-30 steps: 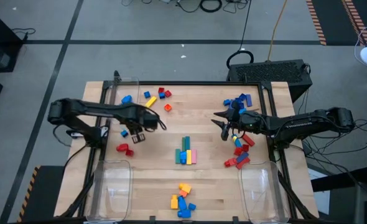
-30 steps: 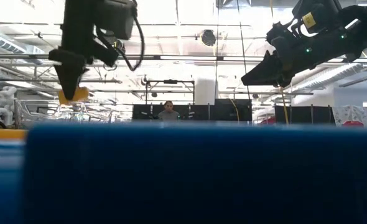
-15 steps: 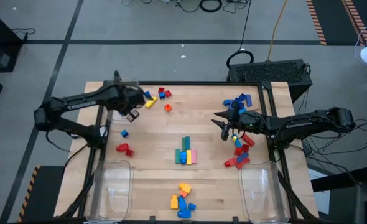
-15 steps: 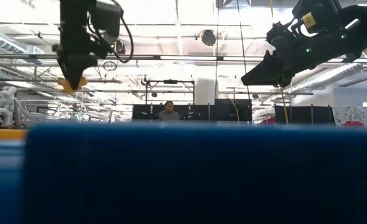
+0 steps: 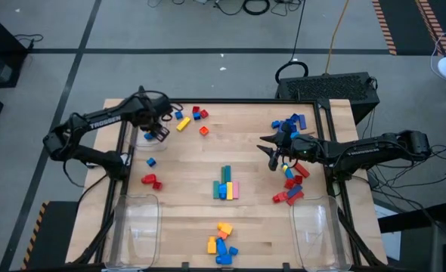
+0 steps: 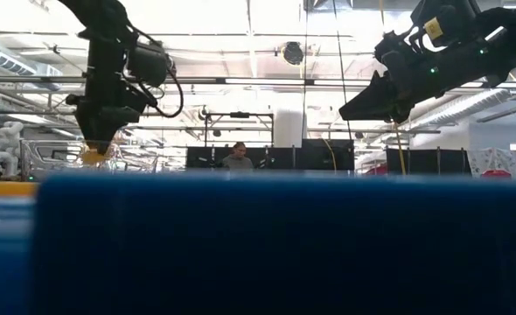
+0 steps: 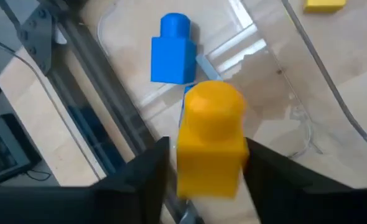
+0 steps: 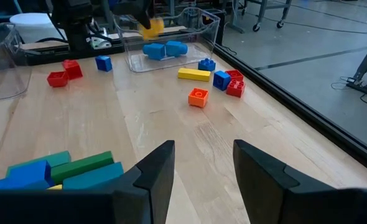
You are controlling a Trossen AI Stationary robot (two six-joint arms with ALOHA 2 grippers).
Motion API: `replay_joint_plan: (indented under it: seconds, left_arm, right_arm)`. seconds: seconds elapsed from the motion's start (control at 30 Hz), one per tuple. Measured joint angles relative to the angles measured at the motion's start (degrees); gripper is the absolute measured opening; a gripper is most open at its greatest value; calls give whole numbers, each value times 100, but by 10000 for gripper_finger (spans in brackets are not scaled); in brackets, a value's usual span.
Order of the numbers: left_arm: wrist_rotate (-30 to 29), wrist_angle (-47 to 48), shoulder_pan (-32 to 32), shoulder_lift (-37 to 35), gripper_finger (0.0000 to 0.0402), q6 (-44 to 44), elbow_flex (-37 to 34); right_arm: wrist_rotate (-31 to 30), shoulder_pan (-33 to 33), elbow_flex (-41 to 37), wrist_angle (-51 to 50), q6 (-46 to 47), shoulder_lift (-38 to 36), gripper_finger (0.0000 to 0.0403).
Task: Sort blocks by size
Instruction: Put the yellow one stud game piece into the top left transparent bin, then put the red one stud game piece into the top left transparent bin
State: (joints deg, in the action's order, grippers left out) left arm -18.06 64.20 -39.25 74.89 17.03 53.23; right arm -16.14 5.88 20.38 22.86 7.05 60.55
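My left gripper point(image 5: 157, 133) hangs over the clear bin point(image 5: 137, 115) at the table's far left corner and points steeply down. A small yellow block point(image 7: 211, 140) stands between its fingers, above a blue block point(image 7: 173, 53) lying in that bin. In the low view the yellow block point(image 6: 93, 157) shows just under the fingertips. My right gripper point(image 5: 274, 160) hovers open above the table's right side, beside a cluster of red, blue and yellow blocks point(image 5: 291, 185), with nothing between its fingers. My left gripper has the yellow block between its two fingers, which come from above and stand at the block's two opposite sides point(image 7: 242, 155). A thin gap shows at one finger point(image 7: 155, 171), and the block's near end is blurred. I cannot tell whether the fingers touch it.
Long green, blue, yellow and pink bars point(image 5: 225, 185) lie in a row mid-table. More blocks lie near the front edge point(image 5: 221, 242), at the far right point(image 5: 289, 123) and at the far left point(image 5: 193, 117). Clear bins stand near left point(image 5: 136, 227) and near right point(image 5: 314, 227).
My left gripper has swung from the table's left middle toward the far left corner and now stands over the clear bin. It rolled as it went, and the yellow block travelled with it. My right gripper has kept still.
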Motion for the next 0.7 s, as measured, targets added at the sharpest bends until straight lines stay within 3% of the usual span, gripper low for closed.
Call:
replay_joint_plan:
  seconds: [0.2, 0.47, 0.7]
  left_arm:
    - [175, -136, -95, 0, 266, -285, 0]
    - [332, 218, -5, 0, 270, -441, 220]
    - [339, 825, 460, -9, 262, -437, 657]
  right_arm:
    - [0, 0, 0, -7, -2, 0, 148]
    - [-2, -1, 0, -3, -2, 0, 148]
    - [-2, -1, 0, -3, -6, 0, 148]
